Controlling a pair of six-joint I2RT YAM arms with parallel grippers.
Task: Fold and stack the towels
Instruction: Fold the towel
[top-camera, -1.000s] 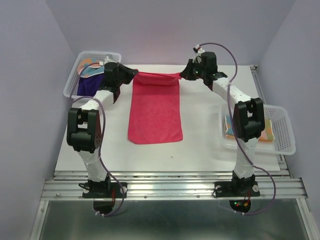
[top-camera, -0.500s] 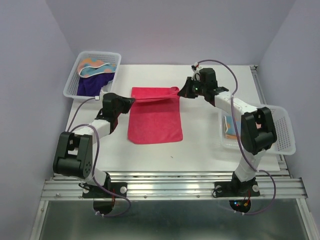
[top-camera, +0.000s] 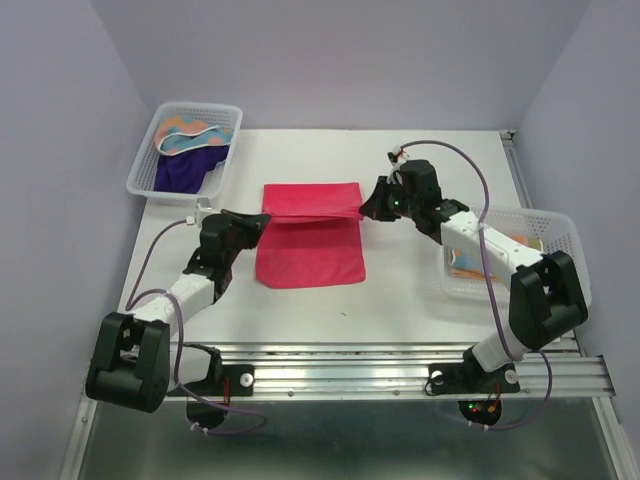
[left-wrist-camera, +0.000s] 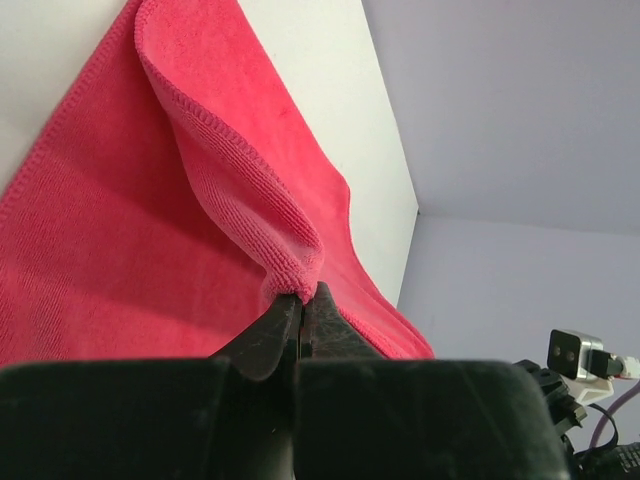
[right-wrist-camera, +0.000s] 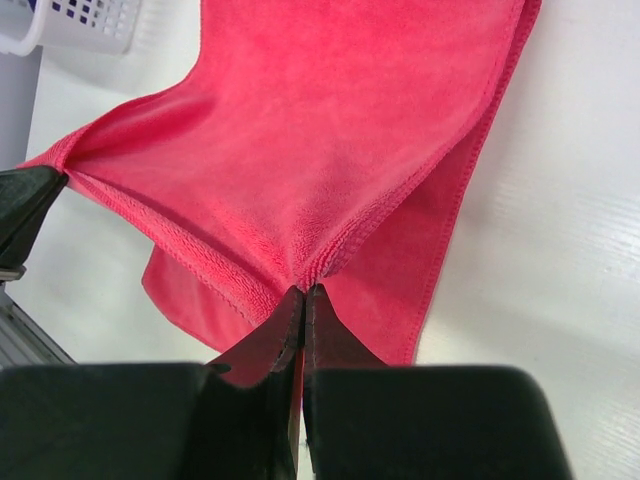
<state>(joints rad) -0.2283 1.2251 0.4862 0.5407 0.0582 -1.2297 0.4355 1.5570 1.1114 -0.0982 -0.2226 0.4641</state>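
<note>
— Both arms have swung the far edge back toward the near side, and the pink-red towel (top-camera: 308, 250) is folding over itself mid-way across the table (top-camera: 400, 290)!
— See the left gripper (top-camera: 262, 217) pinched tight on one corner, the right gripper (top-camera: 364, 208) clamped on the other, the edge stretched between them.

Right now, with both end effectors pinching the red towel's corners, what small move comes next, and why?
Probably draw both corners toward the arms' bases, down onto the near edge. The left end effector and right end effector hold the far edge of the towel above its middle, so the fold is unfinished.
</note>
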